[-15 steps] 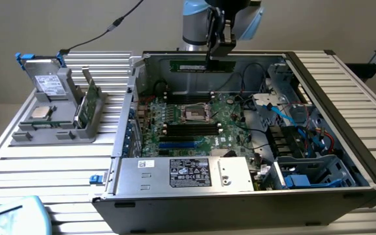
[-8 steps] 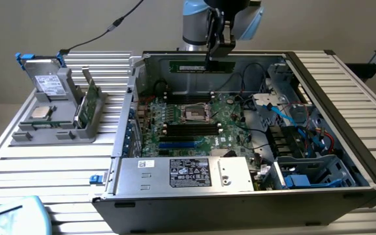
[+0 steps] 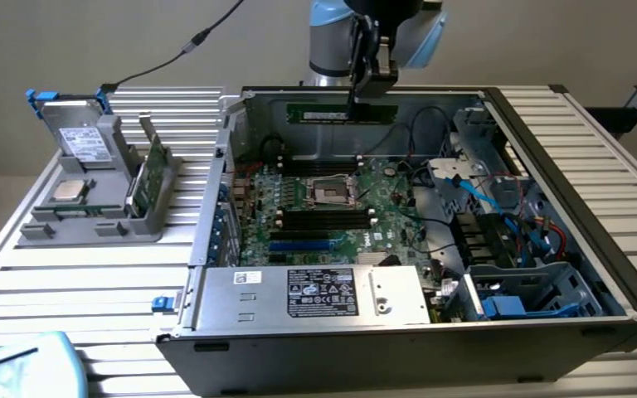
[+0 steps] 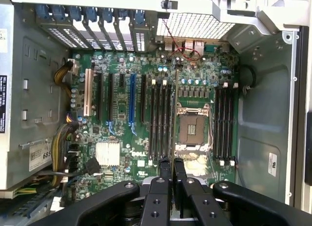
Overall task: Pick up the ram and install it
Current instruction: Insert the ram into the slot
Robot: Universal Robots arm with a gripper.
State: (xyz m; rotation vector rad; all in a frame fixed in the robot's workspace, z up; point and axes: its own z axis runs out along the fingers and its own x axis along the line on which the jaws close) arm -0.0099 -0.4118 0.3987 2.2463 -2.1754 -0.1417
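Observation:
The ram (image 3: 335, 114) is a long green stick with a pale label. It hangs level above the back of the open computer case (image 3: 584, 240). My gripper (image 3: 363, 103) comes down from above and is shut near the stick's middle. In the wrist view the two black fingers (image 4: 161, 187) stand close together, and the gripper (image 4: 171, 163) looks down on the green motherboard (image 4: 122, 138). Black memory slots (image 4: 160, 118) run beside the empty processor socket (image 4: 192, 128), with more slots (image 4: 224, 123) on its other side.
A grey holder (image 3: 97, 224) at the exterior view's left carries a grey drive (image 3: 84, 145), a silver processor chip (image 3: 70, 191) and another green board (image 3: 155, 170) standing on edge. The power supply (image 3: 318, 294), cables (image 3: 496, 199) and drive cages (image 3: 523, 290) crowd the case.

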